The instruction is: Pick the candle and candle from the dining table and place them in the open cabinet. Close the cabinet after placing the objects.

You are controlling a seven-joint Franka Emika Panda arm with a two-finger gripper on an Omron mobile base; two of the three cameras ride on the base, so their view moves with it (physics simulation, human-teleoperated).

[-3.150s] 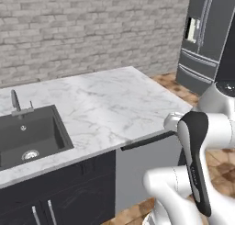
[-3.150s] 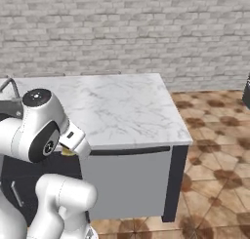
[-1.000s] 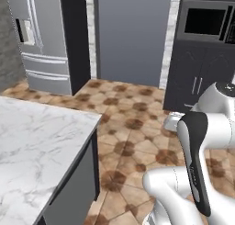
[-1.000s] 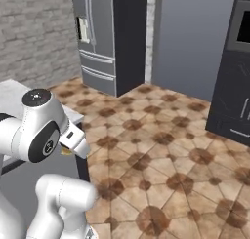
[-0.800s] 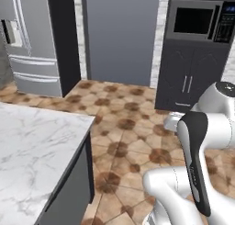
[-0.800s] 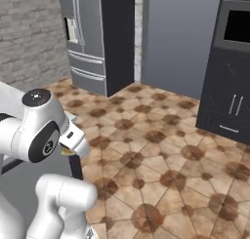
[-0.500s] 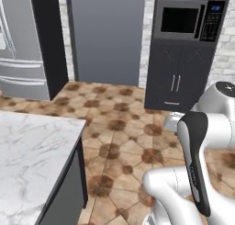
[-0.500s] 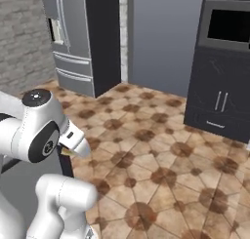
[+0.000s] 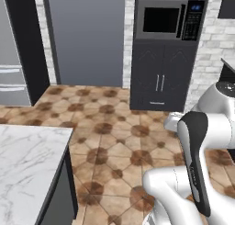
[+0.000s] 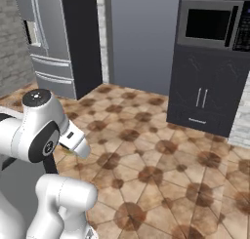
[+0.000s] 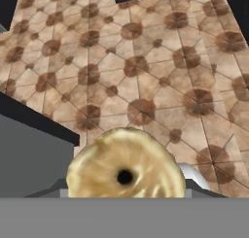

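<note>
Gripper clenched on the candle, a pale yellow disc with a dark centre at 6 o'clock in the hand view, fingertips hidden behind it. Corner of marble bench cut off at 8 o'clock; microwave at 1 o'clock.

kitchen (built-in microwave, fridge)

No readable text, labels or numbers show anywhere.
</note>
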